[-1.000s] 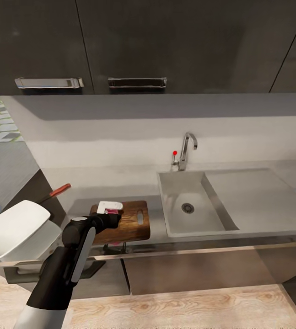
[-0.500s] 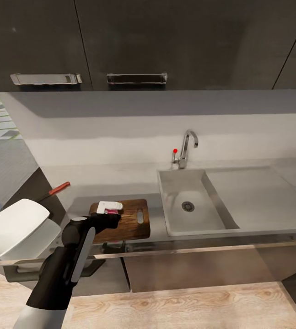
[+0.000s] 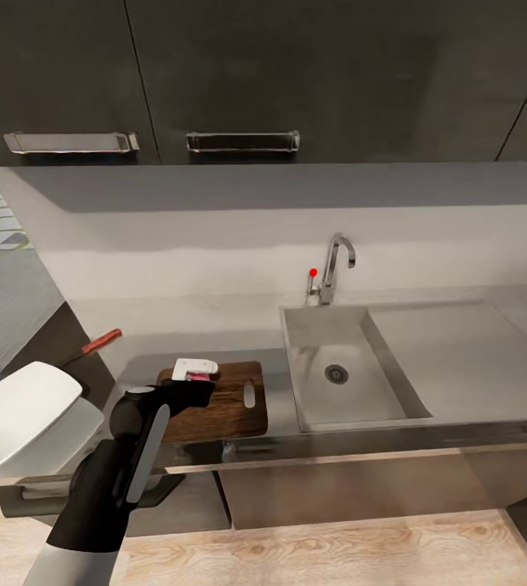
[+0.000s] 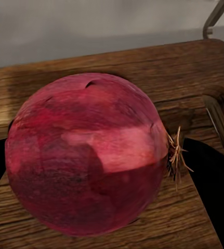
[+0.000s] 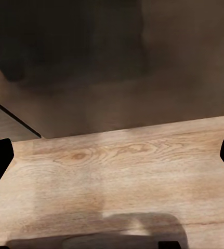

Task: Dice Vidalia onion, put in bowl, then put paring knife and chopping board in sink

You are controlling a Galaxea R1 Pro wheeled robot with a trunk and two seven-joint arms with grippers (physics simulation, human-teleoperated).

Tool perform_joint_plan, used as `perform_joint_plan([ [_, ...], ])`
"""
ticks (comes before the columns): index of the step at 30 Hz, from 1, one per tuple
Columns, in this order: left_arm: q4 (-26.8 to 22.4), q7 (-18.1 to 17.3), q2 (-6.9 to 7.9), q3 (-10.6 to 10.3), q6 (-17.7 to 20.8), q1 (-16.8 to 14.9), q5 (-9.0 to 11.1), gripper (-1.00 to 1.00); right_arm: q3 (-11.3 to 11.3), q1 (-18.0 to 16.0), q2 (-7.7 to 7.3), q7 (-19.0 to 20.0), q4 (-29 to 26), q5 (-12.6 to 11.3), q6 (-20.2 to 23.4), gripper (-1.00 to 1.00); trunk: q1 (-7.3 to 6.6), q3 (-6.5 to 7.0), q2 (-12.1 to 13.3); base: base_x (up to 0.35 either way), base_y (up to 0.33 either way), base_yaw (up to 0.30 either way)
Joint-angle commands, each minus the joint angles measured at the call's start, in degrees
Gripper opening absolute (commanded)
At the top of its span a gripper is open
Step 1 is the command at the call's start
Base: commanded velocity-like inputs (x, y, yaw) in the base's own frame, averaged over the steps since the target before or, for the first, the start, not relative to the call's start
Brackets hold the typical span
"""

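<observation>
My left gripper [image 3: 199, 377] is over the left end of the dark wooden chopping board [image 3: 229, 411], shut on the dark red Vidalia onion [image 4: 88, 155]. In the left wrist view the black fingers [image 4: 215, 192] flank the onion just above the board [image 4: 143, 67]. I cannot tell whether the onion touches the wood. The steel sink [image 3: 340, 374] lies right of the board, its basin holding nothing. The white bowl [image 3: 23, 415] stands at the far left. The red-handled paring knife [image 3: 100, 342] lies behind it on the grey countertop [image 3: 206, 334]. My right gripper [image 5: 112, 161] is open over the wooden floor.
The tap [image 3: 334, 273] with its red dot stands behind the sink, and the flat drainboard [image 3: 458, 358] stretches to the right. Dark upper cabinets [image 3: 296, 73] hang above the counter. The countertop's metallic front edge [image 3: 336, 452] runs across the view.
The whole head view has shifted a little, so the camera moved. My left gripper stays over the board with the onion in it.
</observation>
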Motion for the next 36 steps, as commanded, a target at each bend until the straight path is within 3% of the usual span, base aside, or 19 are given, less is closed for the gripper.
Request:
perform_joint_plan([
  [1, -0.05, 0.09, -0.02, 0.03, 0.27, -0.04, 0.33, -1.0, 0.03, 0.02, 0.0, 0.02, -0.08, -0.12, -0.07, 1.0, 0.03, -0.12, -0.1, 0.006, 0.0, 0.0],
  [20, -0.05, 0.09, 0.07, 0.03, 0.27, -0.04, 0.3, -1.0, 0.04, 0.03, 0.0, 0.02, -0.08, -0.12, -0.07, 1.0, 0.03, -1.0, -0.1, 0.0, 0.0, 0.0],
  [36, -0.05, 0.09, 0.07, 0.03, 0.27, -0.04, 0.24, -1.0, 0.04, 0.02, 0.01, 0.02, -0.08, -0.12, -0.07, 1.0, 0.03, 0.23, -0.1, 0.0, 0.0, 0.0],
])
